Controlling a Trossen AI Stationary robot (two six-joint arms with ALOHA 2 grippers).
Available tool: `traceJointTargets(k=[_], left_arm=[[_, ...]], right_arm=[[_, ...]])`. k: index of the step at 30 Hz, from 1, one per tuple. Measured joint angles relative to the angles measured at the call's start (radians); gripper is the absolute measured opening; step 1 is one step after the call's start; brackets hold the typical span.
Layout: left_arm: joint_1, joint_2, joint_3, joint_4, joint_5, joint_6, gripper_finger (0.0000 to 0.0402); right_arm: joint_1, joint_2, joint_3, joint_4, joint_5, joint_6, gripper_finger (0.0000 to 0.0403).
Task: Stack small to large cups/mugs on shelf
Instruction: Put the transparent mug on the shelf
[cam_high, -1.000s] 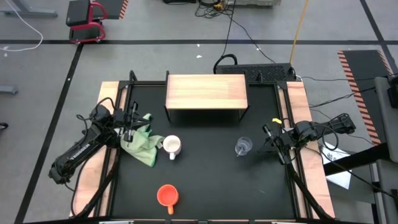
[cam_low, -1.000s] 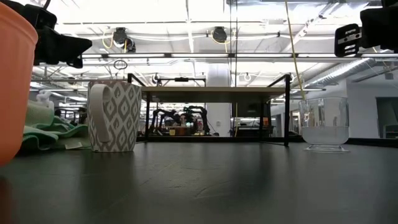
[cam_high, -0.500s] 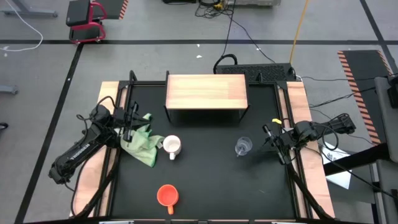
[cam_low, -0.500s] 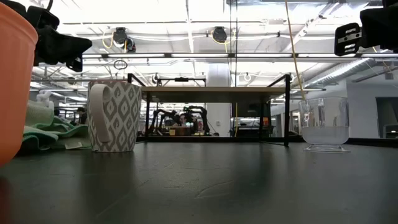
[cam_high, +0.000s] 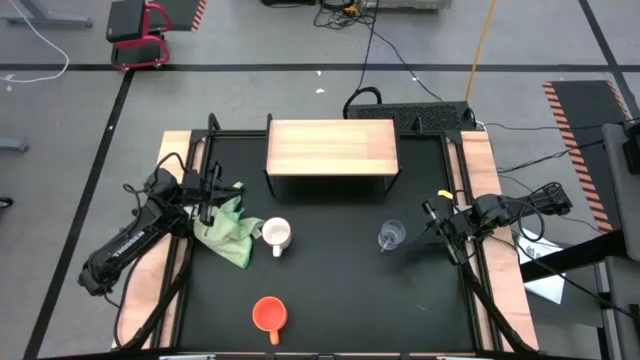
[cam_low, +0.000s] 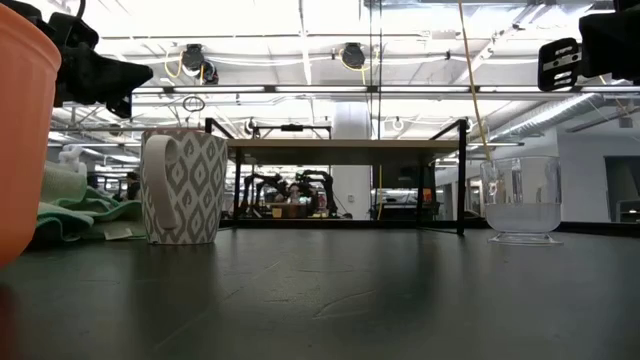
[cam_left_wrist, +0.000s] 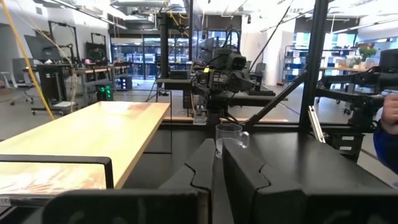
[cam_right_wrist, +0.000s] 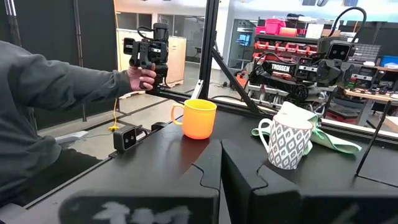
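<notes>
left tool over green cloth; fingers together | right tool beside glass cup; fingers together

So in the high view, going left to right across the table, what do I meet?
Left gripper → green cloth → white mug → glass cup → right gripper. The orange mug sits nearer the front edge and the shelf spans the back, so both overlap this order.
</notes>
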Motion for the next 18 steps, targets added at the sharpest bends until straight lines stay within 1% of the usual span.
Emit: traceJointTargets(k=[18], left_arm=[[0.000, 0.000, 0.000, 0.002, -0.001, -0.010, 0.0031]], right_arm=[[0.000, 0.000, 0.000, 0.002, 0.000, 0.008, 0.0000]])
